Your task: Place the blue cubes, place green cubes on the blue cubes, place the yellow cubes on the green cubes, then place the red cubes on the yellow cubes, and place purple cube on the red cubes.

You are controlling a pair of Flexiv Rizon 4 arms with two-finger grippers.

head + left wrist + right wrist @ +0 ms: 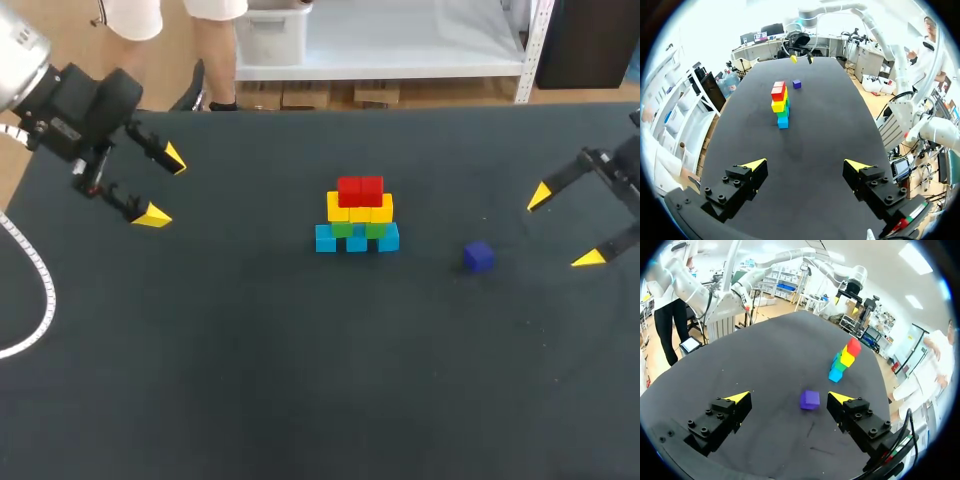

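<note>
Dark matte table [250, 380] fills my head view, and near its middle stands the stack. Blue cubes [357, 238] sit side by side on the cloth, green cubes [358, 228] rest on them, yellow cubes [360, 208] form a wider row on the green, and red cubes [360, 189] sit on top. The purple cube [479, 256] lies alone on the table, near the stack on my right arm's side and touching nothing. My left gripper [162, 186] hangs over the table's left far corner, well apart from the stack, with its yellow-tipped fingers spread wide and nothing between them. From its wrist camera the stack is far ahead, roughly in line with the gap, with the purple cube beyond it. My right gripper [565, 227] sits at the table's right edge with its fingers also spread wide and empty. From the right wrist camera the purple cube lies just ahead of the gripper, in line with the gap and closer to one finger, but neither tip touches it. The stack rises farther ahead, past the cube.
</note>
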